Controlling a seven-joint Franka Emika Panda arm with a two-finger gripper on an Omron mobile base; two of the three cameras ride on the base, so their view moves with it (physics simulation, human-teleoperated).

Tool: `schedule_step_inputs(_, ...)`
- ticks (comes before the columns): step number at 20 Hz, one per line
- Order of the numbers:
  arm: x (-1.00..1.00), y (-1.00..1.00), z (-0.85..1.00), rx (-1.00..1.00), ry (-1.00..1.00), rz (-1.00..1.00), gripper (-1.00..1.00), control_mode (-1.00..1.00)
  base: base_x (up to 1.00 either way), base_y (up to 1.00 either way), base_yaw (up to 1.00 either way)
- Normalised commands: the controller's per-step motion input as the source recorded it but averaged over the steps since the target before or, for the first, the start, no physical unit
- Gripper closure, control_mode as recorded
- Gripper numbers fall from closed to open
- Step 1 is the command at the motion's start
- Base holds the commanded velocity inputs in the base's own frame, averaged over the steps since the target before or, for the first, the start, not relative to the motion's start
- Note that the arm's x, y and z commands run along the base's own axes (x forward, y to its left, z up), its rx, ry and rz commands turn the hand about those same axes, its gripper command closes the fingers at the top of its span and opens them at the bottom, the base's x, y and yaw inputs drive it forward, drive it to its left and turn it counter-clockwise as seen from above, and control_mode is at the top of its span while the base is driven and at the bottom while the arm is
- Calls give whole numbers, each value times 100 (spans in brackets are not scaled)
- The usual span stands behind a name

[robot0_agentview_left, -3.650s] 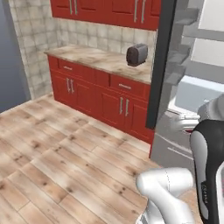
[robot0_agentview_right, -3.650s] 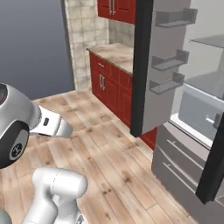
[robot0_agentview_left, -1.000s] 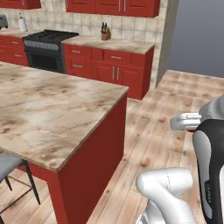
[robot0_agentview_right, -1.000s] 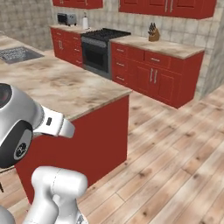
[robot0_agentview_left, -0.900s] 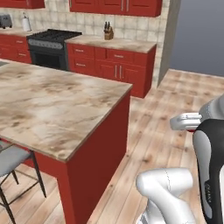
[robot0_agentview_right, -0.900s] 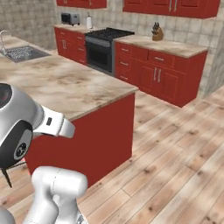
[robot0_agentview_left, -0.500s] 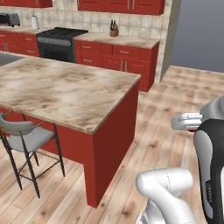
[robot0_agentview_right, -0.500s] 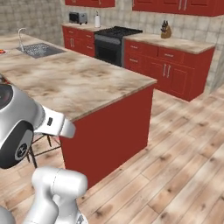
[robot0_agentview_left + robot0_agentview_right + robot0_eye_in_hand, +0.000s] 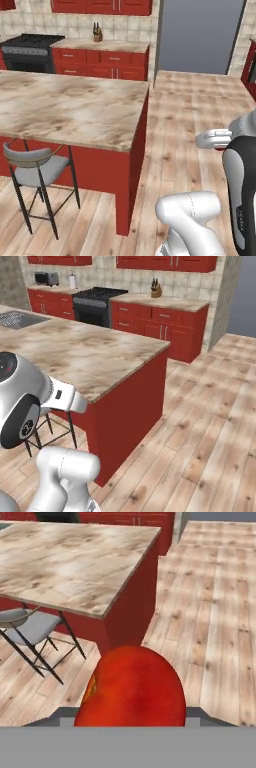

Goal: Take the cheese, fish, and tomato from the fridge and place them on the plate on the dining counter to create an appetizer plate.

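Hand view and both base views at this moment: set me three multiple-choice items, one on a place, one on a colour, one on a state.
1. Where does the grey stool stand?
A. beside the dining counter
B. on the back counter
C. in front of the stove

2. What colour is the dining counter's base?
A. white
B. red
C. black

3. What is the state of the gripper?
A. open and empty
B. closed on a yellow wedge
C. holding the tomato

Answers: 1 A, the stool sits at the counter's side with its seat partly under the top. 2 B, the panels under the marbled top are red. 3 C, the round red ball sits right at the gripper in the hand view.
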Motion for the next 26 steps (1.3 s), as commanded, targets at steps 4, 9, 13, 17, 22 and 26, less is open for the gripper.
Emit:
schedule_step_inputs(4, 0, 0, 0, 0, 0, 0, 100, 100, 0, 100, -52)
schedule_step_inputs(9, 0, 0, 0, 0, 0, 0, 100, 100, -8, 100, -24)
schedule_step_inputs(13, 0, 0, 0, 0, 0, 0, 100, 100, -75, 100, -2)
schedule_step_inputs(17, 0, 0, 0, 0, 0, 0, 100, 100, -97, 100, 0)
schedule_step_inputs(22, 0, 0, 0, 0, 0, 0, 100, 100, -43, 100, 0)
schedule_step_inputs(26, 0, 0, 0, 0, 0, 0, 100, 100, 0, 100, 0)
